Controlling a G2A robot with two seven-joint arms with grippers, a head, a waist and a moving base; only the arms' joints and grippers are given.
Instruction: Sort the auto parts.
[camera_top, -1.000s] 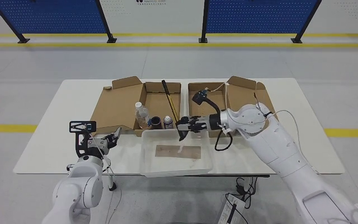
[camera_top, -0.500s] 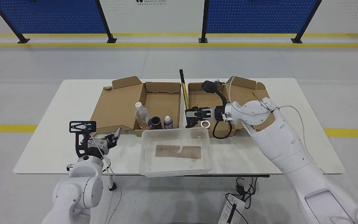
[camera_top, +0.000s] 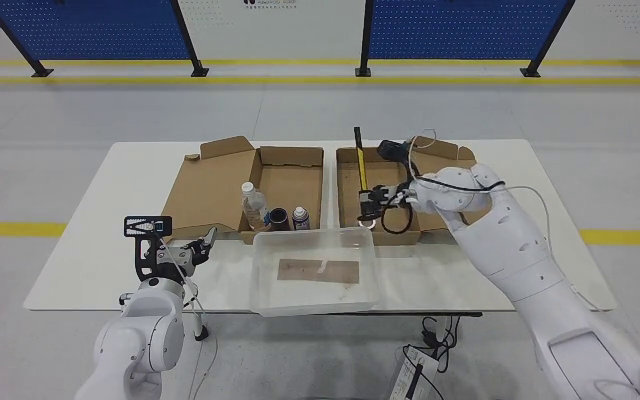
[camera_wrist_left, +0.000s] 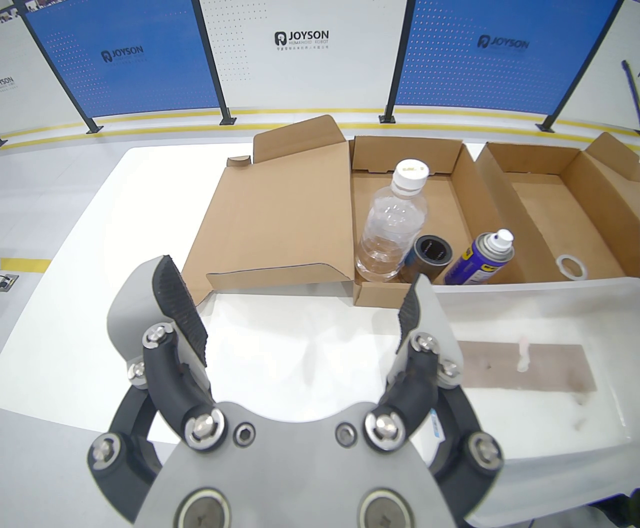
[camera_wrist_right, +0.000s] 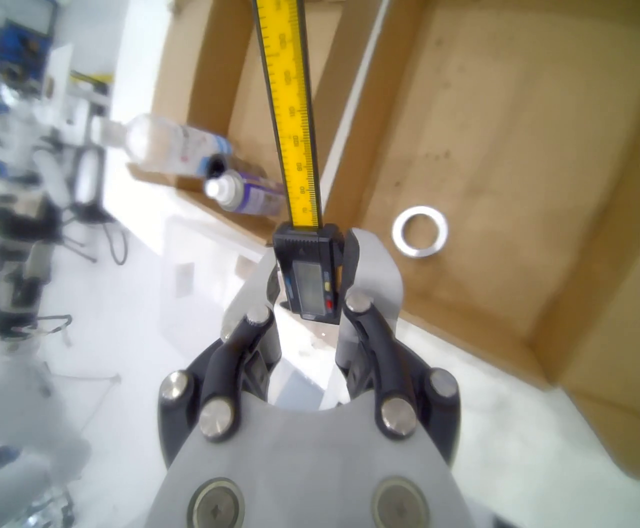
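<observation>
Right pincer (camera_wrist_right: 312, 260) pinched a yellow caliper (camera_wrist_right: 292, 125) above a cardboard box (camera_wrist_right: 500, 150) right of centre in the top view. Left pincer (camera_wrist_left: 292, 295) hung spread at lower left.

A yellow-scaled caliper (camera_wrist_right: 294, 125) is being held above the right box's (camera_wrist_right: 500, 125) edge. A white ring (camera_wrist_right: 420, 231) is lying flat inside it.

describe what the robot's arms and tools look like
The left arm and right arm have smooth white rounded shells. A black cable loops by the right wrist. The left tool and right tool share a grey metal base, black linkages with silver bolts, and grey fingers with black pads.
</observation>
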